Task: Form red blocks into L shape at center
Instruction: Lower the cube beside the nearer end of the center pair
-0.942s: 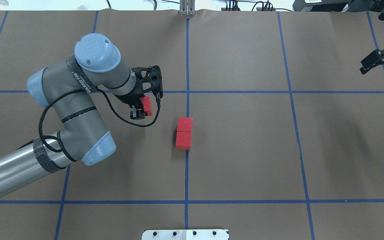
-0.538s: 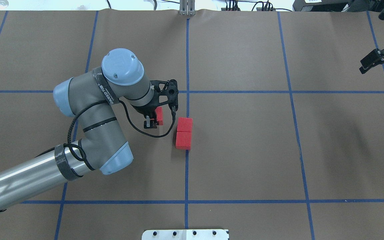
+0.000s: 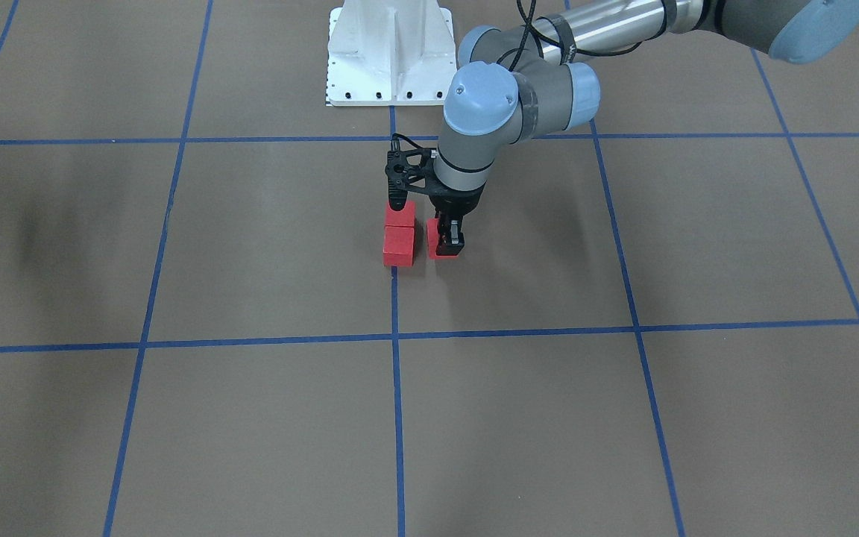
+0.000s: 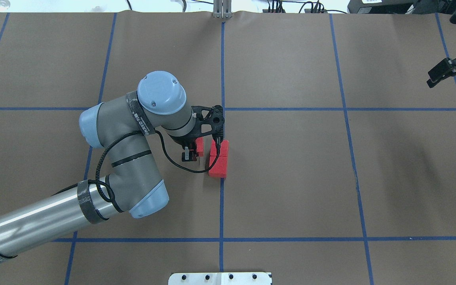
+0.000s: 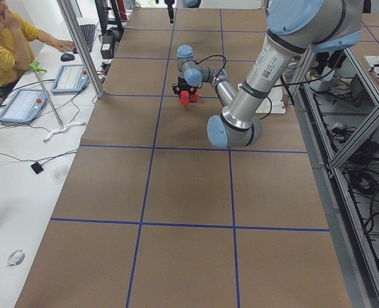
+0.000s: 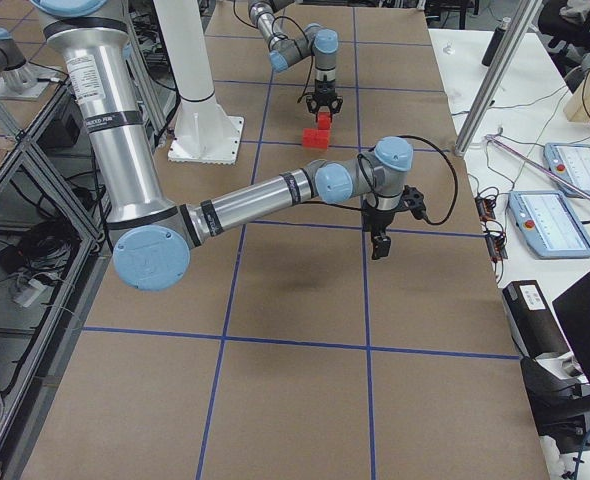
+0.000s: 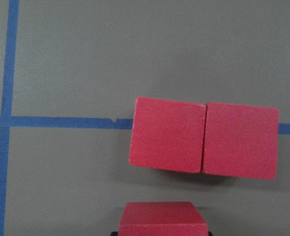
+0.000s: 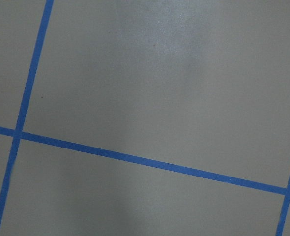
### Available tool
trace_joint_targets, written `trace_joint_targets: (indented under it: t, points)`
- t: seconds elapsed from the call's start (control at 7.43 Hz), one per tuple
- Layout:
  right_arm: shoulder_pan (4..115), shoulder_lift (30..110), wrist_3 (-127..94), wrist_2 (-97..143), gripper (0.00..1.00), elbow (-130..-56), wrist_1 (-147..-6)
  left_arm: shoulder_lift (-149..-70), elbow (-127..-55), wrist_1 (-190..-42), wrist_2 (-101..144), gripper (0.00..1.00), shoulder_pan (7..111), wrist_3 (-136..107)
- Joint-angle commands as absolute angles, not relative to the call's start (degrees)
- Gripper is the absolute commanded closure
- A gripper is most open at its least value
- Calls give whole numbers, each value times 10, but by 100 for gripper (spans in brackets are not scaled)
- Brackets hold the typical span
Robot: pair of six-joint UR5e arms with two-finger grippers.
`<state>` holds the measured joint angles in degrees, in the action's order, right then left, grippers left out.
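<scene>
Two red blocks point(image 4: 217, 167) point(image 3: 398, 246) lie touching end to end on the long blue line point(image 4: 221, 206) at the center; the far one point(image 4: 223, 149) is partly hidden by the wrist's camera mount. My left gripper point(image 4: 194, 152) point(image 3: 449, 244) is shut on the third red block point(image 4: 200, 146) point(image 3: 437, 252), low over the table just left of the pair's far block with a small gap. In the left wrist view the held block point(image 7: 163, 219) sits at the bottom edge below the pair point(image 7: 167, 141). My right gripper point(image 4: 443, 73) hangs at the far right; I cannot tell its state.
The white base plate point(image 4: 220, 278) point(image 3: 388, 52) is at the robot's edge of the table. Brown paper with a blue grid point(image 8: 150, 162) covers the table. A person point(image 5: 3, 38) sits at a side desk with tablets, off the table.
The left arm has carried its red block to the right and slightly nearer, from well left of the pair to right beside it. The right arm and the two lying blocks have not moved.
</scene>
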<state>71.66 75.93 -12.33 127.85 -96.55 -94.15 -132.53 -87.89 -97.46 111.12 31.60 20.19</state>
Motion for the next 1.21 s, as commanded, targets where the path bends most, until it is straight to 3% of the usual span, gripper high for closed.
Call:
trace_joint_targets:
  t: [0.0,1.08]
  points:
    - [717,759,-132,1279,0,-967,-941,-1340,-862,-976,1111,100,315,203]
    - [716,765,-135,1279,0,-966,-941,-1345,-852,-976,1109,99,301,203]
